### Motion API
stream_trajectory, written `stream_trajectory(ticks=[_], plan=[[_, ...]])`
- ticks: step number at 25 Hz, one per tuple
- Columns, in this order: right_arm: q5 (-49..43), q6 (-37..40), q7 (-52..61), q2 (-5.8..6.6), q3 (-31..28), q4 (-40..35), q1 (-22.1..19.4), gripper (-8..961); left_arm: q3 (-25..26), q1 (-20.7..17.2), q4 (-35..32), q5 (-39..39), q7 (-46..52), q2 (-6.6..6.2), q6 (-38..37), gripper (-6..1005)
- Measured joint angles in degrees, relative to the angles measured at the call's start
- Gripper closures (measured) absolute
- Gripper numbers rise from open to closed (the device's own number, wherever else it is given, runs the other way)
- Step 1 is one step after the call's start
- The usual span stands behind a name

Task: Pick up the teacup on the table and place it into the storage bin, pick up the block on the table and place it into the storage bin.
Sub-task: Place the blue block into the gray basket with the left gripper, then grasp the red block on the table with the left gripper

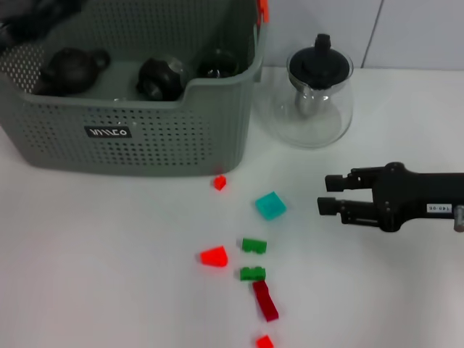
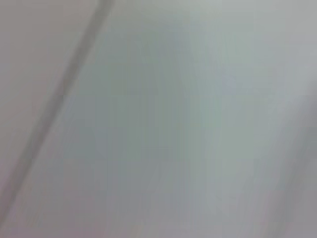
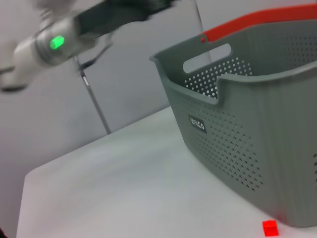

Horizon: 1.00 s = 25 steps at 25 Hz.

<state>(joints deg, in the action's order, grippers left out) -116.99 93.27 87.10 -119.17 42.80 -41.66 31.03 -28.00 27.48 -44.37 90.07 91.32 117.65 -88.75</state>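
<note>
The grey-green perforated storage bin (image 1: 138, 138) stands at the back left and fills the right part of the right wrist view (image 3: 237, 148). Inside it lie three dark tea pieces, two round pots (image 1: 69, 69) and a cup-like one (image 1: 217, 65); no teacup shows on the table. Several blocks lie on the white table: a small red block (image 1: 220, 182) by the bin, also seen from the right wrist (image 3: 270, 227), a teal block (image 1: 270, 206), two green blocks (image 1: 254, 246) and a red wedge (image 1: 214, 256). My right gripper (image 1: 328, 193) hovers open right of the teal block, holding nothing. My left arm (image 1: 29, 22) hangs over the bin's far left corner.
A clear glass teapot (image 1: 317, 98) with a black lid stands right of the bin, just behind my right gripper. A dark red brick (image 1: 265, 300) and another red block (image 1: 264, 341) lie near the front edge. The left wrist view shows only a blurred pale surface.
</note>
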Motion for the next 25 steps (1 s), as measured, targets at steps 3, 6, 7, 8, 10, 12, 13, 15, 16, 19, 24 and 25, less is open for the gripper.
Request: stream_trajectory(ticks=[3,6,7,8,10,12,13,15,16,19,24,25], plan=[[0.0,-0.1,0.0,-0.05,0.0,0.0,0.0,434,0.5,-4.5,3.9,0.0,-13.2,0.6,-10.7,213],[0.0,-0.2,0.0,-0.13,0.0,0.0,0.0,434,0.5,-9.1,6.9,8.3,-24.5,2.77,-12.4,198],[0.0,-0.2,0.0,-0.15,0.0,0.0,0.0,434,0.4,-10.2,8.5,10.8,-28.6,3.43,-11.9,193],[0.0,-0.2,0.0,-0.18,0.0,0.0,0.0,434,0.3,-11.3,10.4,13.4,-33.1,4.2,-11.4,188],[0.0,-0.2,0.0,-0.23,0.0,0.0,0.0,434,0.2,-12.7,13.1,17.0,-40.4,5.53,-10.3,188],[0.0,-0.2,0.1,-0.26,0.0,0.0,0.0,434,0.2,-13.4,15.6,20.0,-46.6,6.48,-8.5,199],[0.0,-0.2,0.1,-0.26,0.0,0.0,0.0,434,0.1,-13.2,17.1,21.0,-48.4,6.62,-7.4,205],[0.0,-0.2,0.1,-0.27,0.0,0.0,0.0,433,-0.1,-12.2,20.5,22.3,-51.2,6.54,-4.6,230],[0.0,-0.2,0.1,-0.27,0.0,0.0,0.0,433,-0.3,-11.5,21.9,22.7,-51.8,6.48,-2.8,250],[0.0,-0.1,0.1,-0.27,0.0,0.0,-0.2,433,-2.0,-9.3,24.2,23.1,-52.4,6.54,2.4,309],[0.0,0.1,0.1,-0.25,0.0,0.1,-0.6,433,-5.5,-5.3,27.8,23.6,-53.2,6.63,9.8,422],[0.0,0.1,0.1,-0.23,0.0,0.1,-0.7,433,-5.6,-5.0,28.0,23.6,-53.3,6.63,10.2,445]])
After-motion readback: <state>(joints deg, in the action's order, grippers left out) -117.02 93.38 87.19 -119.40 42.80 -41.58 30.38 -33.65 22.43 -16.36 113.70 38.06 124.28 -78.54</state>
